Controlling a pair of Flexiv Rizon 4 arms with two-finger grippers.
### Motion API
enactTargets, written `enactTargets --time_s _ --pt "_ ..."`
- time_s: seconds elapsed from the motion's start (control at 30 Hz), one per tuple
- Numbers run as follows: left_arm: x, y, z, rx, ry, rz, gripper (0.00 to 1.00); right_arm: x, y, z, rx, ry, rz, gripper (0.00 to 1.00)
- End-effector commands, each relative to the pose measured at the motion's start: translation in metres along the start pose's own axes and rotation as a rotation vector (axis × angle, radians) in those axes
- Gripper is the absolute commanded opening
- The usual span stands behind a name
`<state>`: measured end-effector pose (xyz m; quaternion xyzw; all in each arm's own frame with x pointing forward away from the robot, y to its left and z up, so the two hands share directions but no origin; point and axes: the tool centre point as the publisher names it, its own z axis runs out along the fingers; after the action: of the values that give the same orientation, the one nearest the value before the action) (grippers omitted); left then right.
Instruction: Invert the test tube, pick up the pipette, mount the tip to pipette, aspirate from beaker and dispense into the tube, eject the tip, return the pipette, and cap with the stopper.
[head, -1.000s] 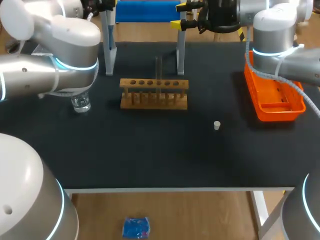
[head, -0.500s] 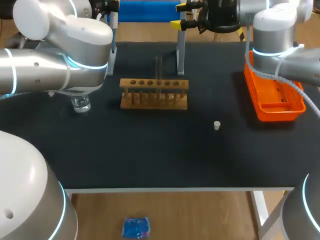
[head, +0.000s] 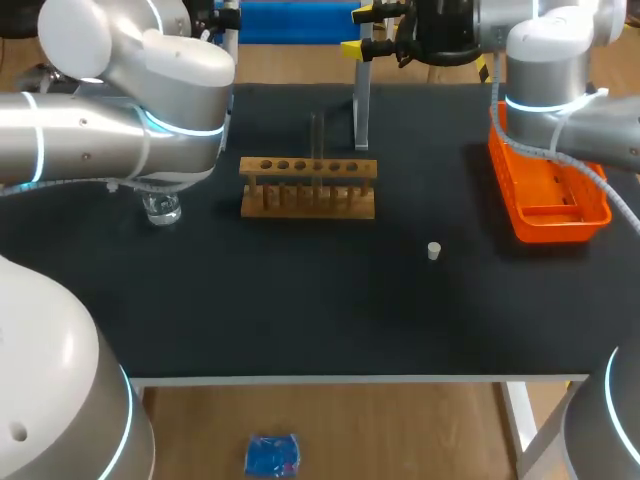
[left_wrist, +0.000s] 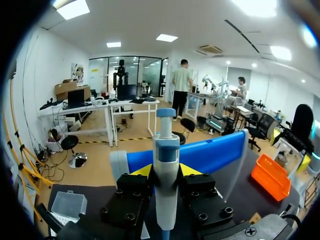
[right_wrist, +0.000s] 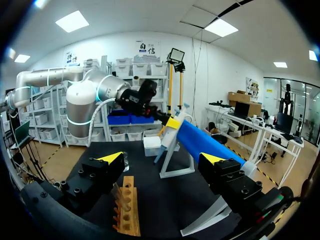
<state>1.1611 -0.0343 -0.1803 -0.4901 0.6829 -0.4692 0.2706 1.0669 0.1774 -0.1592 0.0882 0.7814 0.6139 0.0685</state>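
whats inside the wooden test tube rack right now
One clear glass test tube stands in a hole of the wooden rack; the other holes look empty. The tube's lower end is hidden inside the rack.

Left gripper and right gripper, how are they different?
The left gripper is shut on the blue-and-white pipette; the right gripper holds nothing. The left gripper's jaws are close together; the right gripper's stand wide apart. Both have yellow tips.

- An orange tray (head: 555, 190) sits at the right edge of the black desk (head: 320, 310).
- A wooden rack (head: 308, 188) with a row of holes stands mid-desk, near a blue-topped stand (head: 295, 22) on white legs.
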Motion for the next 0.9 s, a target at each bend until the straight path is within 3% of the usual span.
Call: enactTargets --time_s 0.03,0.9 --pt "0.001 0.002 0.005 -0.003 -0.007 -0.003 0.00 -0.001 0.000 -0.001 0.003 0.003 0.001 1.00" --pt "0.000 0.024 0.018 -0.048 -0.020 -0.043 0.00 -0.001 0.000 -0.001 0.003 0.003 0.001 1.00"
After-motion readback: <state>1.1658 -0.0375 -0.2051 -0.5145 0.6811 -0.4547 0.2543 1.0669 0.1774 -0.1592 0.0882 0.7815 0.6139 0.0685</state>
